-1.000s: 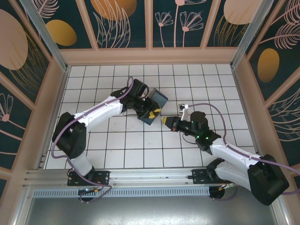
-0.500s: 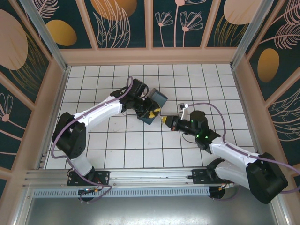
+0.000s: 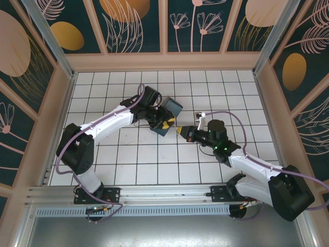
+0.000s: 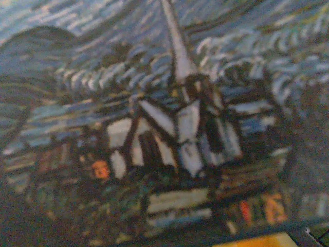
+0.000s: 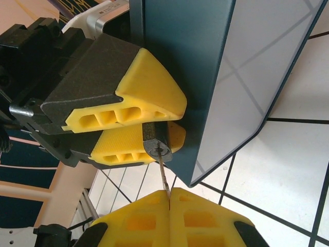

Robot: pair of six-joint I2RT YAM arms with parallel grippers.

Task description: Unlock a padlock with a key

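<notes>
Top external view: white tiled tabletop (image 3: 154, 154) inside a walled enclosure. The left arm reaches to a blue box (image 3: 172, 109) standing tilted near the centre, and the left end effector (image 3: 169, 123) sits at the box's near corner. The right arm reaches in from the right, with the right end effector (image 3: 180, 131) just beside the left one, the yellow tips facing each other. Left wrist view: the painted face of the box at very close range, badly blurred, with blue swirls, a steeple and pale houses. A yellow sliver at the lower edge is possibly one of this end effector's fingers. Right wrist view: the two yellow fingers of the left end effector are clamped on the padlock (image 5: 156, 145), a small dark brassy body with its keyhole end turned toward the camera, held right against the dark side of the box. The two yellow fingers of the right end effector are pressed together at the bottom edge, gripping the key (image 5: 164, 177). Its thin silvery blade runs up from between them, and its tip meets the keyhole of the padlock. How far the blade sits inside cannot be told.
</notes>
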